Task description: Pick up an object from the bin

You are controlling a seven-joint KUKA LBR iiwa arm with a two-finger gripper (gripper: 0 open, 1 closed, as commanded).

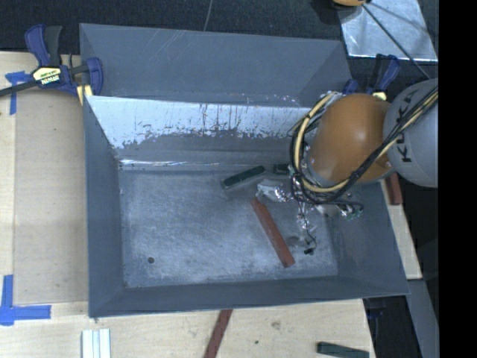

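We see the gripper [306, 239] low over the floor of the grey bin [104, 200], on the right side. Whether it's open or closed we can't tell, as metal parts & cables clutter that spot. Just left of it lies a reddish-brown flat stick [272, 234], running diag. from mid-floor toward the front-right corner. Its lower end is just beside the gripper tip; touching or not, we can't say. Further back, near the foot of the rear wall, a dark green pen-like thing [244, 176] lies a bit tilted, apart from the stick. Above the gripper sits the orange wrist cover [349, 136] w/ yellow & black cables [299, 144] looped round it. A small dark speck [151, 259] sits front-left on the floor, well apart from the rest.
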